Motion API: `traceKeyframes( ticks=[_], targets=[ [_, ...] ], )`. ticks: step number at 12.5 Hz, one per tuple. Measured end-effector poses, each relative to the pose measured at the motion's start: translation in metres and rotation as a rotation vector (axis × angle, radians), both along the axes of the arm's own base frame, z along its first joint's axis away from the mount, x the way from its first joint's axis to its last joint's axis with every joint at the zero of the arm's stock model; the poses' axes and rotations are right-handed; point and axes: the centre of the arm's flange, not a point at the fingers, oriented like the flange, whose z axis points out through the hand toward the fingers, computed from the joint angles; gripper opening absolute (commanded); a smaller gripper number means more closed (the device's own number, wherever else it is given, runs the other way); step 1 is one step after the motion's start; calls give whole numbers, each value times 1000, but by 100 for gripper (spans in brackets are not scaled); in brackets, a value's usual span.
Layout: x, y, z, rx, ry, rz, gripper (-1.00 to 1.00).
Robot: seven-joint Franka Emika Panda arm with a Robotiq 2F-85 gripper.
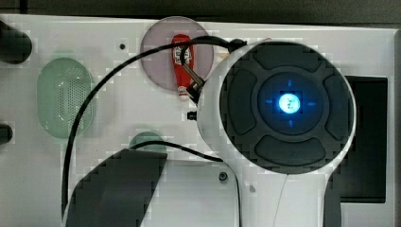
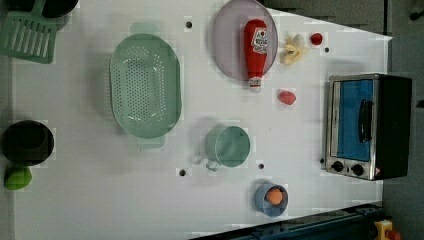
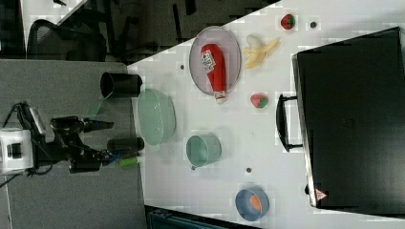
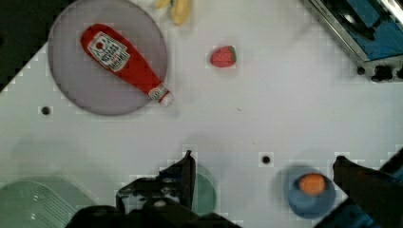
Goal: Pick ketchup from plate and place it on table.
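The white table (image 2: 100, 200) carries a plate (image 2: 227, 45), green basket (image 2: 145, 85), green cup (image 2: 229, 146), toaster oven (image 2: 367, 125) (blue door), strawberry (image 2: 286, 97) and banana (image 2: 292, 50)

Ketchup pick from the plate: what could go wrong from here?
1. The ketchup lies flat with its cap end past the rim of the plate, so a grasp near the cap may tip or roll it.
2. The strawberry and banana lie close on the table; a careless placement could knock them.
3. The gripper is open, high above and off to one side.
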Motion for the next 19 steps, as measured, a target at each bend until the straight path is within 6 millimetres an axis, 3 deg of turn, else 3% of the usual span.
traceKeyframes(
  ticks=[2, 4, 7, 12, 14, 19],
  targets=[
    [16, 6, -15, -3, -5, 12, 100],
    [41, 11, -51, 1, 34, 25, 100],
    [82, 18, -132, 27, 105, 36, 100],
    [123, 36, -265, 50, 161, 179, 100],
    [137, 43, -305, 59, 129, 292, 100],
    [161, 54, -380, 47, -28, 568, 100]
  ],
)
